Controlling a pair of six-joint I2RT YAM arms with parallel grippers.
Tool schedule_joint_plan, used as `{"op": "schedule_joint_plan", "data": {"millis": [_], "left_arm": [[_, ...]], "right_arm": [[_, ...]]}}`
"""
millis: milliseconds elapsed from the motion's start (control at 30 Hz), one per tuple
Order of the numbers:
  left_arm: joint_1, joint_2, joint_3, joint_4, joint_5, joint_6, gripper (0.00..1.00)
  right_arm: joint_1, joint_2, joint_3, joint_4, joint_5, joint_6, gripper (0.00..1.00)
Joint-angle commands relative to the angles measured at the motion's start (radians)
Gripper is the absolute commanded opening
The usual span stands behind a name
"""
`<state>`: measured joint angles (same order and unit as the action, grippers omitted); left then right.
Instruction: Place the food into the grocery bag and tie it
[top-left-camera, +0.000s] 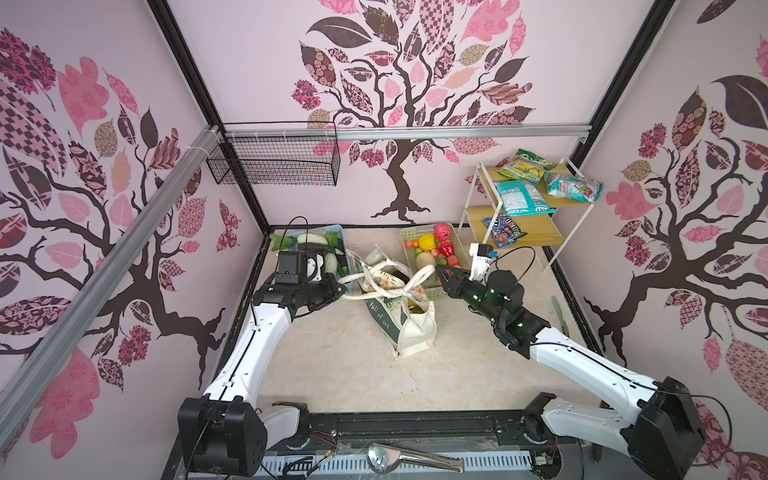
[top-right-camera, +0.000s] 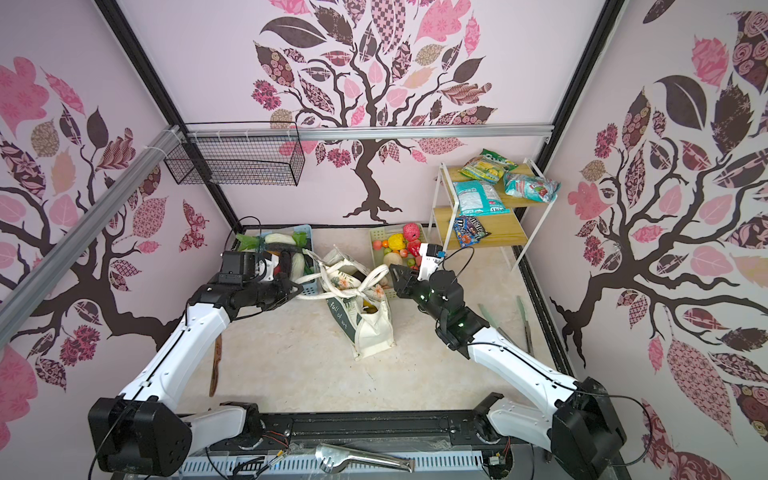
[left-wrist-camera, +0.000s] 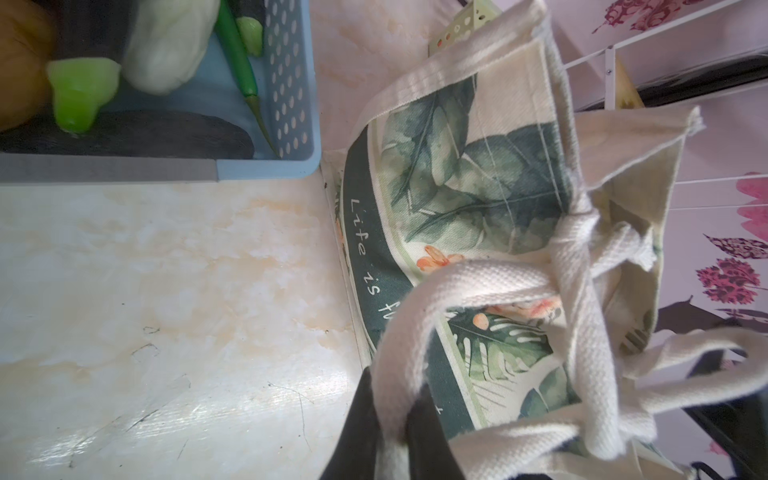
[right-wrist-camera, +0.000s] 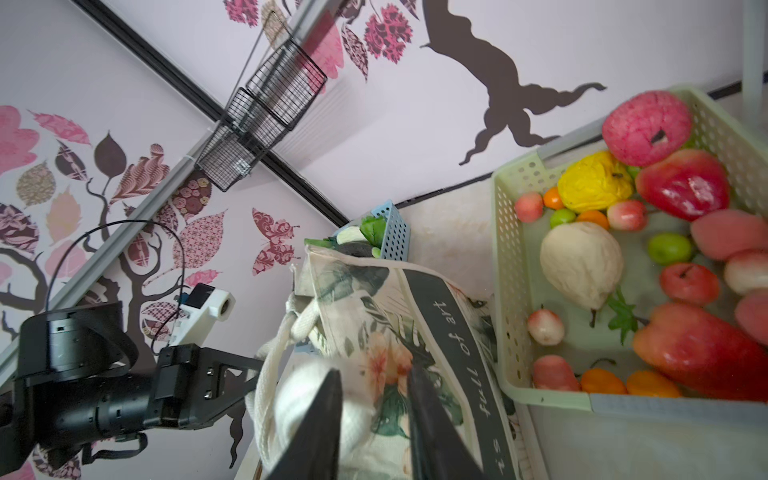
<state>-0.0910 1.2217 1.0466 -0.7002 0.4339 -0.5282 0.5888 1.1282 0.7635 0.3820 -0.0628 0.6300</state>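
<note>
Boxy cream canvas tote bag with dark green panel and leaf print is stood upright on the pale marbled worktop, back of centre; it is set between the blue plastic lattice basket and the beige plastic lattice basket, just beside both; the bag's long cream strap handles are crossed into a loose knot over the mouth, seen in both top views; left tool is closed on one strap loop, webbing pinched between the black fingers, shown in the left wrist view; that loop is drawn out sideways toward the blue basket; right tool is open, jaws stood apart over the bag's printed side; a blurred white strap section is seen against one finger, contact cannot be told; in both top views the right tool's tip is placed just beside the other strap loop, on the beige-basket side; a yellow item is seen inside the bag's mouth, which piece cannot be told; colourful plastic toy fruits are piled in the beige basket; green, white and dark plastic toy vegetables are laid in the blue basket; printed snack packets are laid on the white-framed wooden shelf rack at the right rear corner, well apart from the bag.
</note>
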Motion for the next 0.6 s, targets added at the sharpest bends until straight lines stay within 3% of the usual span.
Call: {"op": "schedule_joint_plan", "data": {"millis": [0, 133, 233, 333, 433, 567], "left_arm": [[-0.004, -0.009, 0.042, -0.022, -0.069, -0.001, 0.06], [-0.004, -0.007, 0.055, -0.024, -0.060, -0.001, 0.06], [-0.005, -0.002, 0.058, -0.020, -0.049, -0.003, 0.06], [-0.005, -0.002, 0.060, -0.019, -0.047, -0.003, 0.06], [-0.004, -0.006, 0.061, -0.019, -0.046, -0.003, 0.06], [-0.006, -0.006, 0.064, -0.019, -0.043, -0.004, 0.06]], "right_arm": [[0.000, -0.017, 0.056, -0.025, -0.126, -0.154, 0.46], [-0.001, -0.051, 0.091, -0.148, -0.088, -0.163, 0.52], [0.001, -0.022, 0.166, -0.263, -0.149, -0.096, 0.51], [0.064, -0.011, 0.184, -0.333, -0.134, -0.054, 0.52], [0.134, -0.031, 0.139, -0.325, -0.074, -0.012, 0.54], [0.141, -0.013, 0.093, -0.253, -0.076, 0.063, 0.56]]}}
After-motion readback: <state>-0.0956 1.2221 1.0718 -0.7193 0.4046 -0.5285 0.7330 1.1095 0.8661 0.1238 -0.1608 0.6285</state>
